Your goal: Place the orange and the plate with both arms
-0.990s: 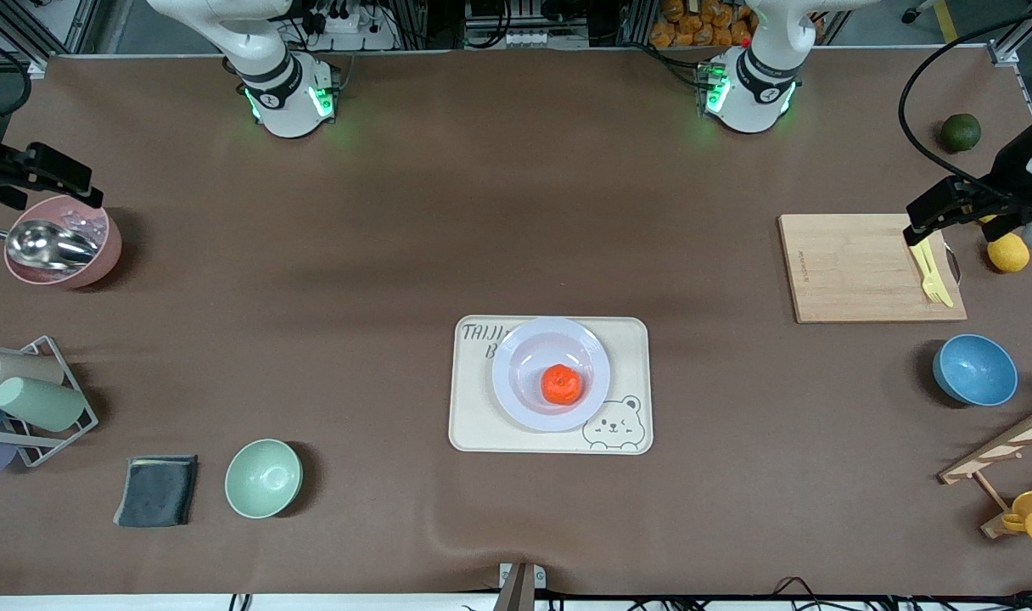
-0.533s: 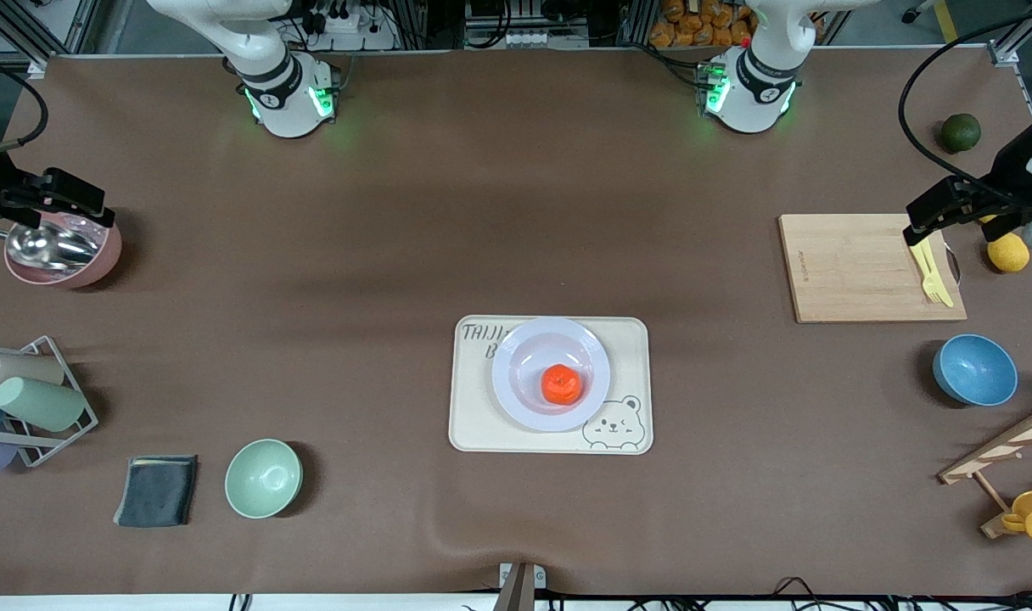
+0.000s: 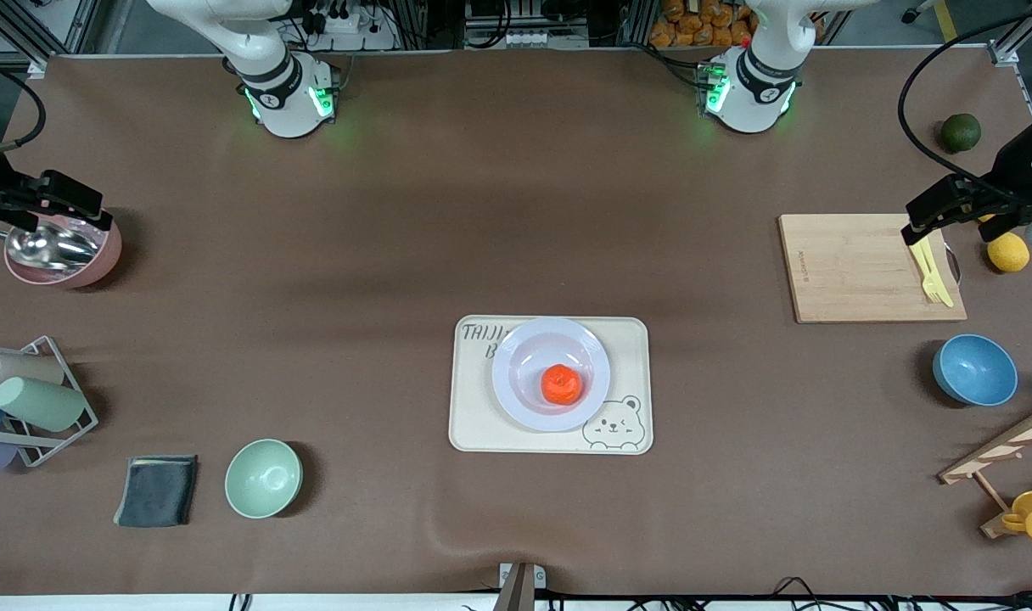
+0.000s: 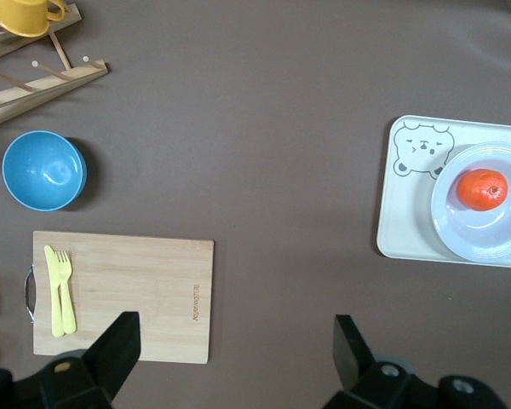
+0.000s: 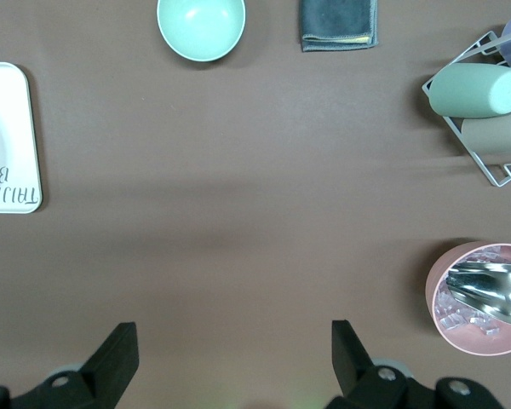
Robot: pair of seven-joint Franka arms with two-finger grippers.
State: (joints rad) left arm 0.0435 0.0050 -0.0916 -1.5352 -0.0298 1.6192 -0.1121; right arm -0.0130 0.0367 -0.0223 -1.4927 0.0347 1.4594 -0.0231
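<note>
The left gripper (image 4: 230, 362) hangs in the air with its jaws spread wide and nothing between them, over the edge of the wooden cutting board (image 4: 123, 295) at the left arm's end of the table. Directly under it lies that board, with a yellow fork and knife (image 4: 60, 290) resting at the board's handle end. A blue bowl (image 4: 43, 169) sits a little farther out from this gripper, just beside the board, and a wooden rack (image 4: 43, 72) with a yellow cup (image 4: 21, 12) lies past the bowl.

Well apart from the left gripper, toward the middle of the table, the cream tray (image 3: 482, 424) carries the plate (image 3: 524, 407), and the orange (image 3: 562, 384) sits in the plate's hollow, touched by neither gripper.

The right gripper (image 5: 232, 358) is also wide open and empty, held over the table at the right arm's end, just beside a pink bowl (image 5: 460, 328) that holds a metal scoop (image 5: 494, 290). Farther from this gripper stands a wire rack (image 5: 494, 170) of cups, then a green bowl (image 5: 201, 25) and a dark folded cloth (image 5: 339, 22), with the tray's end well away from it
</note>
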